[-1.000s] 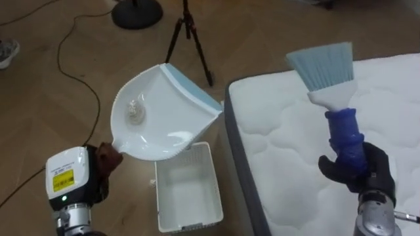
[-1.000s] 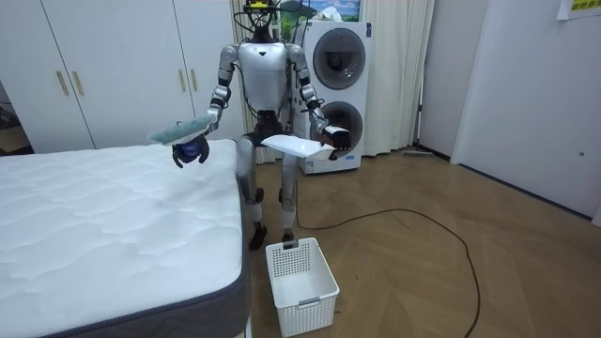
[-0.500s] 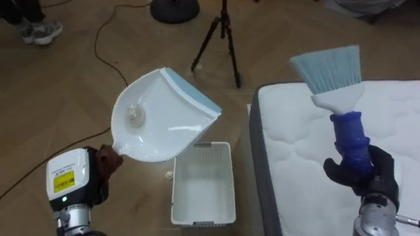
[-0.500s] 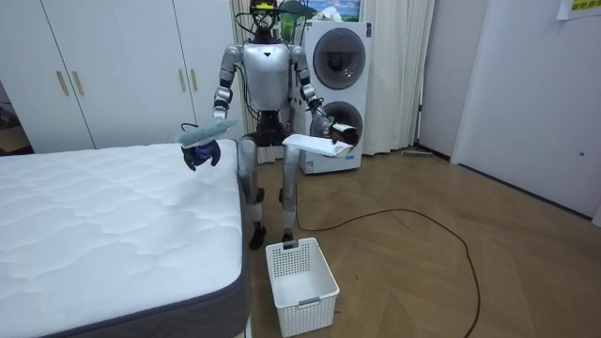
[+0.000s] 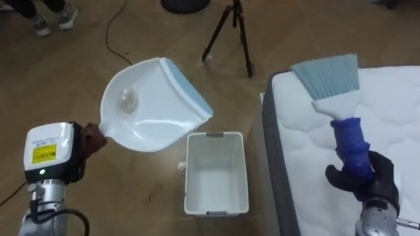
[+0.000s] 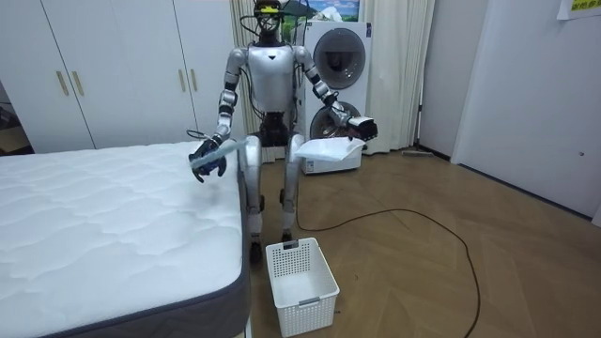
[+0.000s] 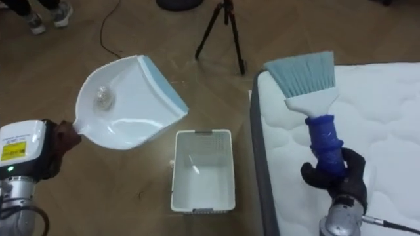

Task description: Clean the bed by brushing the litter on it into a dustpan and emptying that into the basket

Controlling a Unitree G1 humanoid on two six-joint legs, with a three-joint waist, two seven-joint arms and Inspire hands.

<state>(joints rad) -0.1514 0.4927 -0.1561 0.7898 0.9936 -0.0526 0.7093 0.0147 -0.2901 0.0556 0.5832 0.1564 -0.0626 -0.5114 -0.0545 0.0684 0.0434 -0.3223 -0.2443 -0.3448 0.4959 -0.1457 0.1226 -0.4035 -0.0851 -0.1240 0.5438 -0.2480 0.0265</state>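
Two hands, both busy. The left hand (image 5: 89,138) is wrapped around the handle of a white dustpan (image 5: 157,108) and holds it out over the wooden floor (image 5: 72,59), blue-edged lip toward the white basket (image 5: 191,172). A small crumpled clear-ish bit of rubbish (image 5: 126,98) sits deep in the pan near the handle end; can't tell what it is. The basket stands on the floor right beside the bed (image 5: 400,118), and from the head camera the pan's lip shows just up and left of its far corner.

The right hand (image 5: 362,181) has its fingers curled tight around the blue grip of a brush (image 5: 336,92), pale blue bristles pointing up and away, over the mattress near its edge.

A tripod (image 5: 230,29) stands on the floor beyond the basket. From across the room you see the robot upright at the bed's corner, with a washing machine (image 6: 340,66) behind it.
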